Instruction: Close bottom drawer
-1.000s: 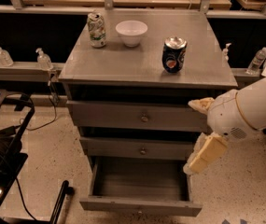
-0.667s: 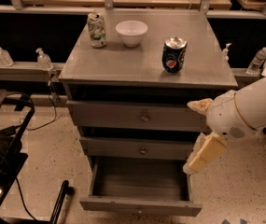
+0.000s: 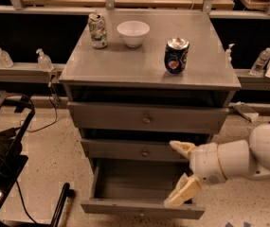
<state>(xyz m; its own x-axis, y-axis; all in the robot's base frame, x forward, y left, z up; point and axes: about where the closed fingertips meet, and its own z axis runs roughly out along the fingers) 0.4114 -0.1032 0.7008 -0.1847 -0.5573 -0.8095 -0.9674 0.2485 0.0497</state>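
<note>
The bottom drawer [image 3: 139, 207] of the grey cabinet is pulled out, its shallow box empty and its flat front near the frame's lower edge. My gripper [image 3: 182, 171] hangs over the drawer's right side, just in front of the middle drawer front [image 3: 134, 150]. Its two cream fingers are spread apart, one finger [image 3: 182, 148] up by the middle drawer and the other [image 3: 184, 193] down over the open drawer's right front corner. It holds nothing. The white arm [image 3: 238, 160] comes in from the right.
On the cabinet top [image 3: 148, 65] stand a green can [image 3: 98, 30], a white bowl [image 3: 133, 33] and a blue Pepsi can [image 3: 176, 56]. The top drawer front [image 3: 146, 118] is shut. A black chair [image 3: 2, 155] stands at the left. Small bottles line the ledge behind.
The arm and gripper have dropped lower and moved left, from beside the top two drawers down to the open bottom drawer. The drawer itself has not moved.
</note>
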